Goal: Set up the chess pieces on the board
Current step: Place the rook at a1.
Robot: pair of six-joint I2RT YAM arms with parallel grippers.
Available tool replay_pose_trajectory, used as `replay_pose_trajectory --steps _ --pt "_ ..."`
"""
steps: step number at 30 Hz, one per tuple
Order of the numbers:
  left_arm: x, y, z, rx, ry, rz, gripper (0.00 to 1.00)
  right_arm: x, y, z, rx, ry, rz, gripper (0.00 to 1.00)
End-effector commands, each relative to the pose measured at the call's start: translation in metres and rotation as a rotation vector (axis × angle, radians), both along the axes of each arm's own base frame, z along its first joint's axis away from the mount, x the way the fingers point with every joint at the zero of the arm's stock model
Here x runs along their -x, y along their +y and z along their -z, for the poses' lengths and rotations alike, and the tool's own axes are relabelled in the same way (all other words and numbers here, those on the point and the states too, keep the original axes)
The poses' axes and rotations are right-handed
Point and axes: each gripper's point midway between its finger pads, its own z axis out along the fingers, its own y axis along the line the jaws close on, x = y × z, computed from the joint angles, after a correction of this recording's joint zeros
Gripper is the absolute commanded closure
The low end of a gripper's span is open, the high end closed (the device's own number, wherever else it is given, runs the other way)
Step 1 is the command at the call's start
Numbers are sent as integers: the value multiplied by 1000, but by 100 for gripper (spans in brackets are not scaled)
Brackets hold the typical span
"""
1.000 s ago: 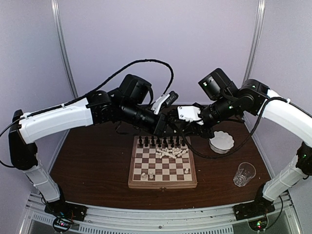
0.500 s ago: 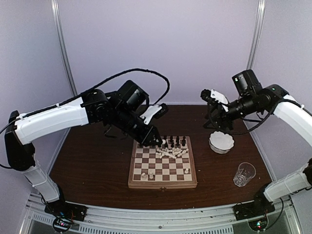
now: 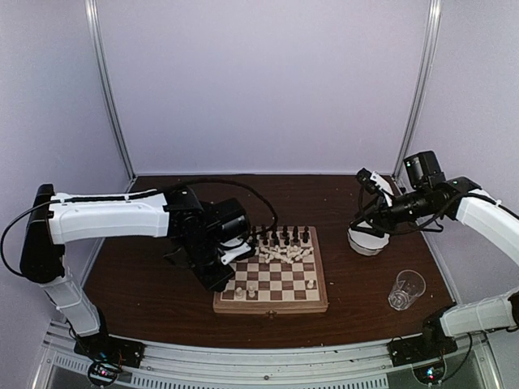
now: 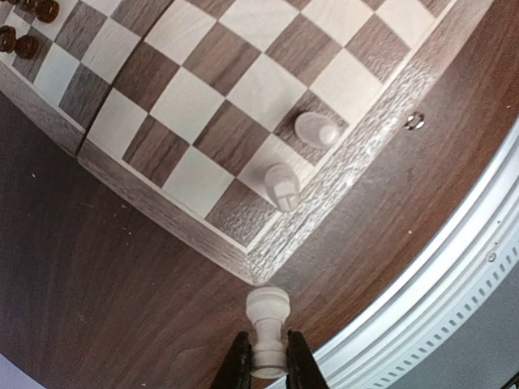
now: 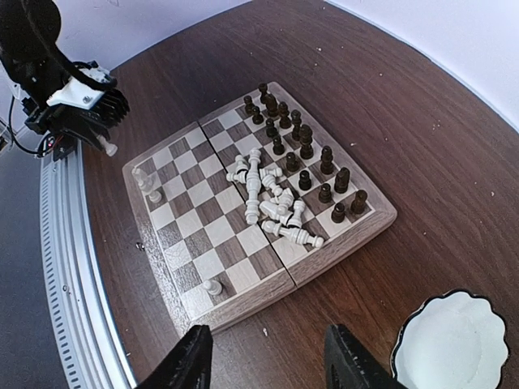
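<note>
From the top external view, the square wooden chessboard [image 3: 272, 306] with light and dark brown checks lies mid-way across the dark brown wooden bench [image 3: 138, 284]. Its dark brown pieces [image 3: 280, 237] stand along the far rows, and a heap of cream-white pieces [image 3: 284, 254] lies toppled just in front of them. Your left hand [image 3: 220, 279] sits low at the board's near-left corner. Your right hand [image 3: 363, 175] is raised well off to the right, above the white scalloped bowl [image 3: 369, 243], with a clear plastic cup [image 3: 405, 289] nearer to you on that side. In the left wrist view, the left hand [image 4: 263, 361] is closed on the top of a cream-white turned piece [image 4: 268, 318] with a flat round base. It holds the piece over the bench just outside the board's corner, not yet above any square. Two cream-white pieces [image 4: 282, 186] stand on the second and third squares of the near row, and the corner square beside them is bare. In the right wrist view, the right hand [image 5: 268, 356] has its fingers spread wide with nothing between them. The bowl [image 5: 454, 344] looks empty, and a lone cream-white pawn [image 5: 212, 285] stands near the board's near-right corner. You are most likely mid-placement on the white side, with most of that side left to stand up. I cannot tell which kind of piece you hold. If it belongs on the bare corner square, bring it inward over that square and lower it until the base sits flat. Then open the hand without brushing the neighbouring piece.
</note>
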Motion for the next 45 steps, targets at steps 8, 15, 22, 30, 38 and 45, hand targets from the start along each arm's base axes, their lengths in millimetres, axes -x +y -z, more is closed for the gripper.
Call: replay_pose_trajectory --steps 8,15,22,30,38,45 --pt "-11 1 37 -45 -1 -41 85 0 0 -6 -38 -52 -7 50" --pt "-20 -2 46 -54 3 -54 85 0 -1 -5 -39 -53 -8 50" --pt "-24 -6 53 -61 6 -51 84 0 -1 -4 -39 -51 -10 50" --pt "-21 -12 60 -53 44 -41 84 0 -1 -2 -39 -47 -10 50" --pt "-21 -11 61 -59 47 -41 78 0 -1 -2 -38 -46 -13 50" --pt "-22 -11 59 -62 42 -43 69 0 -1 -1 -39 -43 -14 50"
